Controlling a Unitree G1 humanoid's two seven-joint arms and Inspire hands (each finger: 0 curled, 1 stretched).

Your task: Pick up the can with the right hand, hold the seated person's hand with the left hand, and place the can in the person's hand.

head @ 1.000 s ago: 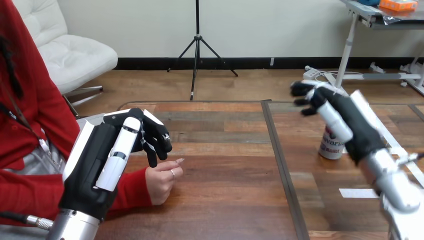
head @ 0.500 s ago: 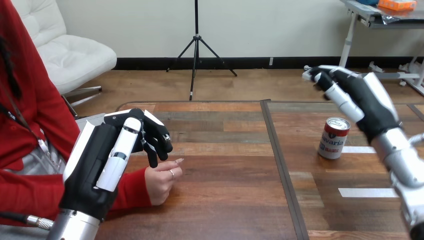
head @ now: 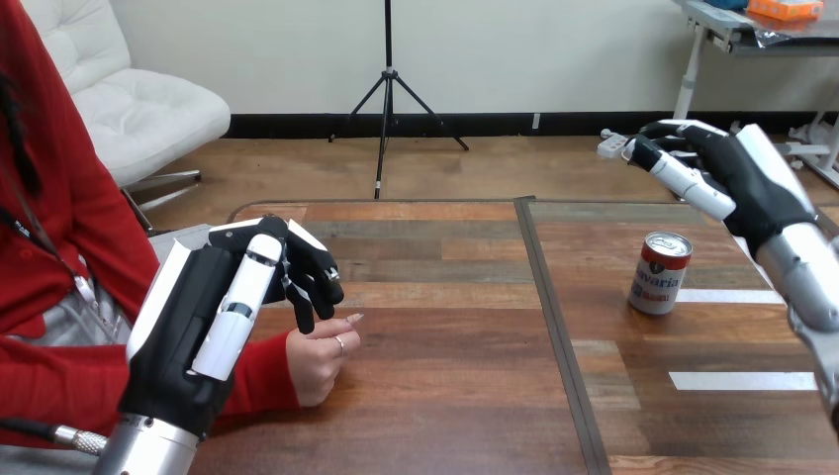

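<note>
The wooden tabletop (head: 445,396) runs across the view, with a dark seam down its middle. The left hand (head: 198,327) hangs above the tabletop's left part with its back to the camera. Its fingers (head: 315,280) bend loosely downward over the person's hand (head: 319,361) and close on nothing; whether the tips touch it cannot be told. The right hand (head: 737,173) is raised at the view's right, above and beyond the can (head: 660,274) and clear of it, its fingers loosely bent, apart and empty. The person's hand rests on the tabletop, lightly curled. The can stands upright on the tabletop's right part, well apart from the person's hand.
</note>
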